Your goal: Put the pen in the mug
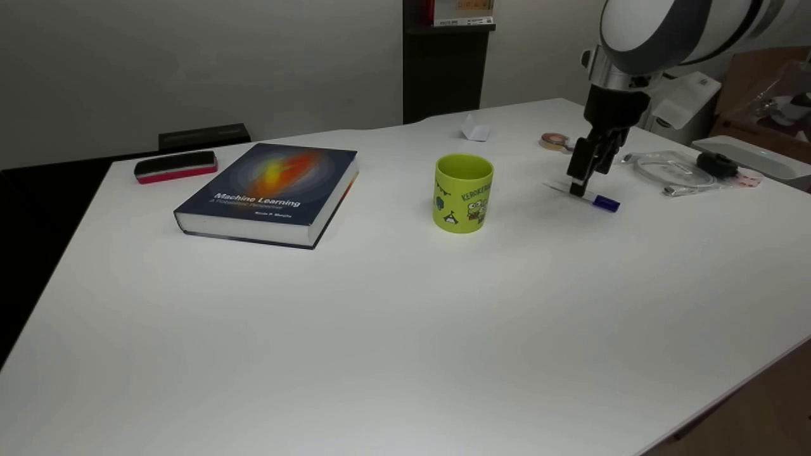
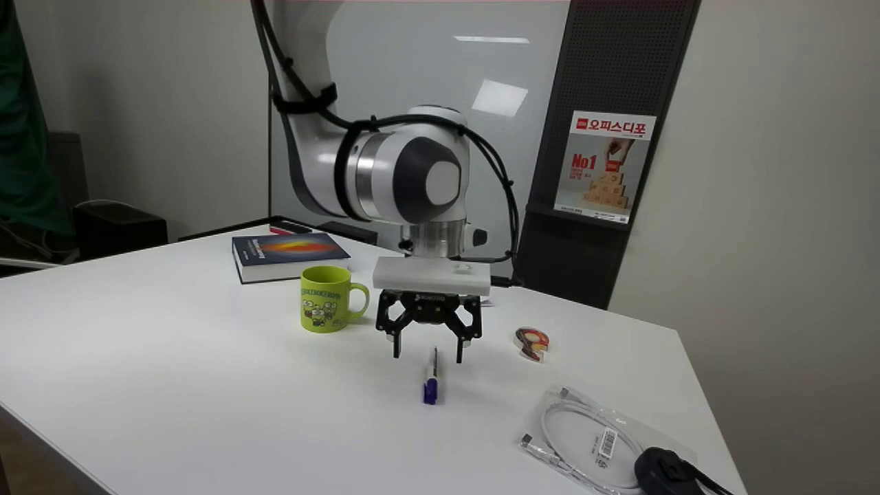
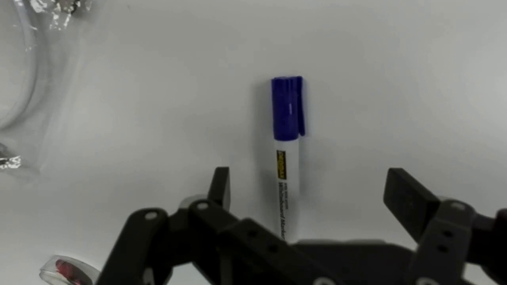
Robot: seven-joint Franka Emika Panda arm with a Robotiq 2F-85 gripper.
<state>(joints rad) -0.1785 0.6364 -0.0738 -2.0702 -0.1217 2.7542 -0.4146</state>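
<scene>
The pen, a white marker with a blue cap, lies flat on the white table in both exterior views [image 1: 605, 202] [image 2: 431, 388]. In the wrist view the pen [image 3: 287, 162] runs up and down between the spread fingers, nearer the left finger; its lower end is hidden behind the gripper. My gripper [image 3: 311, 186] is open and empty. In both exterior views the gripper [image 1: 588, 180] [image 2: 427, 356] is low over the pen's white body, fingers on either side. The yellow-green mug [image 1: 461, 196] [image 2: 323, 302] stands upright, apart from the gripper, and is out of the wrist view.
A thick book [image 1: 269, 183] and a red-and-black object [image 1: 176, 168] lie beyond the mug. A tape roll [image 1: 554, 140] [image 2: 531, 342] and a bagged white cable [image 1: 675, 172] [image 2: 591, 440] lie near the pen. A folded white paper [image 1: 475, 130] stands near the back edge.
</scene>
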